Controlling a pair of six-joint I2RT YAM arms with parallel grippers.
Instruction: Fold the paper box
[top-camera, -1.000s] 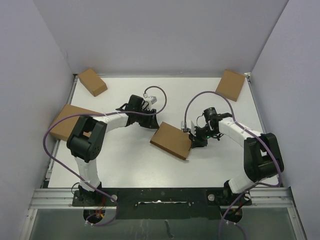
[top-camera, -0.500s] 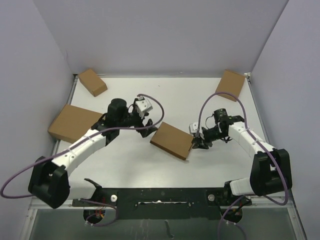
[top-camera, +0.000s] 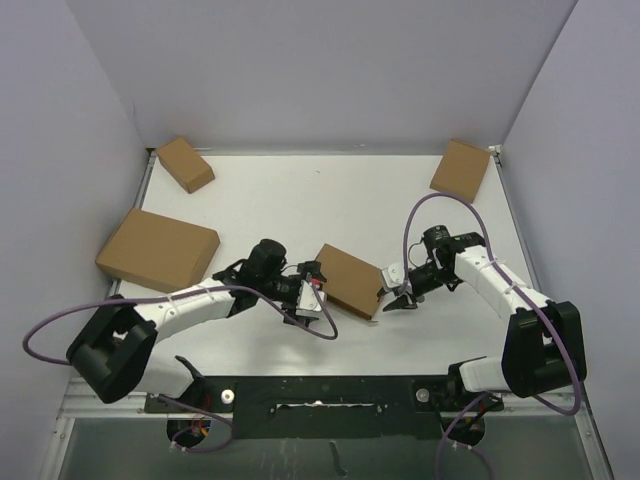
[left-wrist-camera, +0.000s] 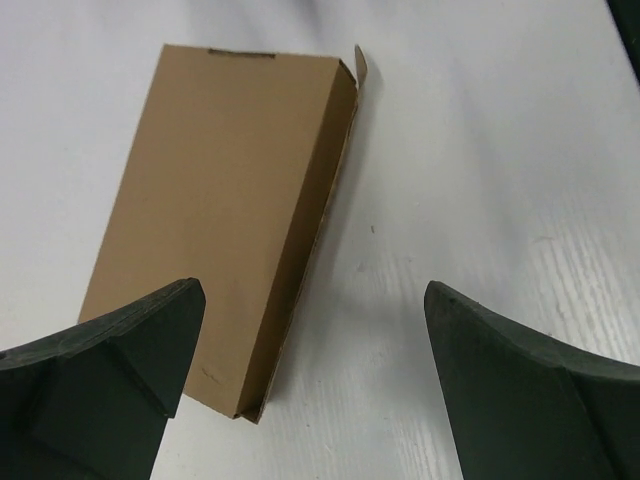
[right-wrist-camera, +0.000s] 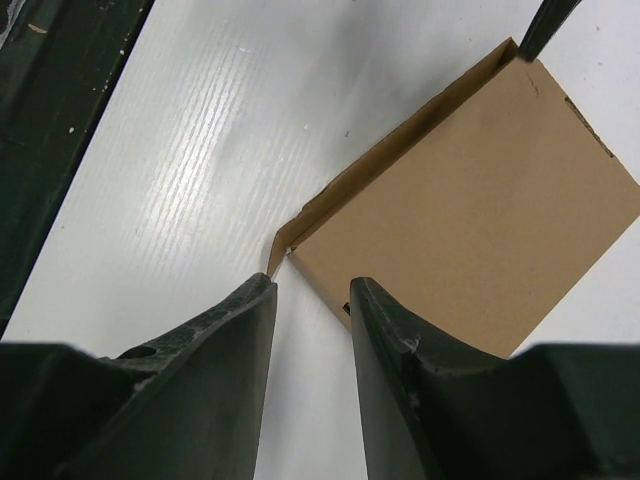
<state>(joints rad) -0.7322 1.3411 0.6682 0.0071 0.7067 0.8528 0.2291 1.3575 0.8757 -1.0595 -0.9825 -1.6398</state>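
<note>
The paper box (top-camera: 350, 279) lies closed and flat in the middle of the table, a shallow brown cardboard mailer. In the left wrist view the paper box (left-wrist-camera: 225, 200) sits ahead and to the left, with a small tab standing up at its far corner. My left gripper (top-camera: 311, 293) is at its near-left end, open wide and holding nothing (left-wrist-camera: 315, 292). My right gripper (top-camera: 393, 297) is at the box's right corner, jaws slightly open and empty (right-wrist-camera: 312, 283). Its left fingertip is beside a small corner flap (right-wrist-camera: 277, 252) of the paper box (right-wrist-camera: 480, 225).
Three other closed cardboard boxes rest on the table: a large one (top-camera: 158, 248) at the left edge, a small one (top-camera: 185, 163) at the back left, and one (top-camera: 461, 168) at the back right. Grey walls enclose the table on three sides.
My left arm swung from behind the box round to its near-left end, and its gripper opened wide. My right gripper opened off the box's right edge and slid slightly nearer.
</note>
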